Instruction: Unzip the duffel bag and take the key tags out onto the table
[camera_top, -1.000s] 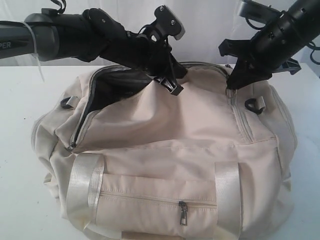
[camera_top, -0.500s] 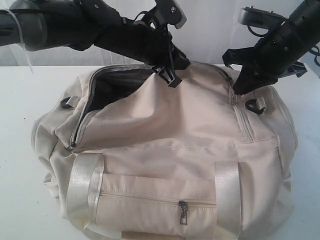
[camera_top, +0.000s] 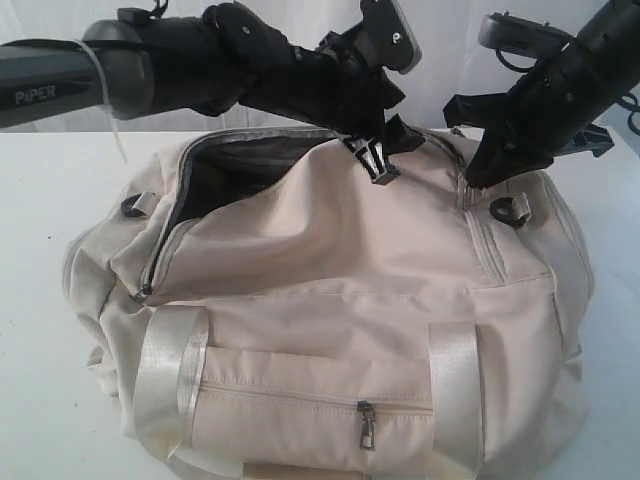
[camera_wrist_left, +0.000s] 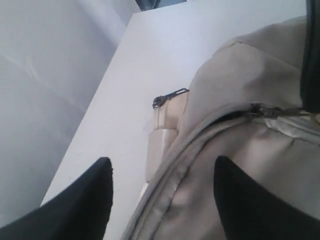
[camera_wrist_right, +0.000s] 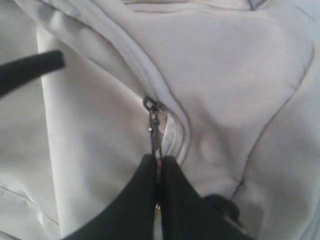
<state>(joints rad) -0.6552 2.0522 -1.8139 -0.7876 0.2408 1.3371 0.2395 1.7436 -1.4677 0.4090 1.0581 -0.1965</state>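
The cream duffel bag (camera_top: 340, 290) fills the middle of the white table (camera_top: 40, 180). Its top zipper gapes at the left, showing dark grey lining (camera_top: 240, 165). My left gripper (camera_top: 385, 152) reaches across over the bag's top middle. In the left wrist view the left gripper (camera_wrist_left: 162, 167) is open, straddling the zipper seam (camera_wrist_left: 175, 165) with nothing held. My right gripper (camera_top: 473, 178) is at the bag's right end. There the right gripper (camera_wrist_right: 157, 159) is shut on a metal zipper pull (camera_wrist_right: 155, 131). The key tags are hidden.
A white curtain (camera_top: 250, 110) hangs behind the table. Black D-rings (camera_top: 135, 205) (camera_top: 510, 212) sit at both ends of the bag. Satin straps (camera_top: 170, 370) flank a front pocket with its own zipper pull (camera_top: 366, 425). Another pull (camera_wrist_left: 170, 96) hangs at the bag's far side.
My left gripper has shifted right along the bag's top, and the opening is about as it was. The right gripper has stayed on the zipper pull at the right end.
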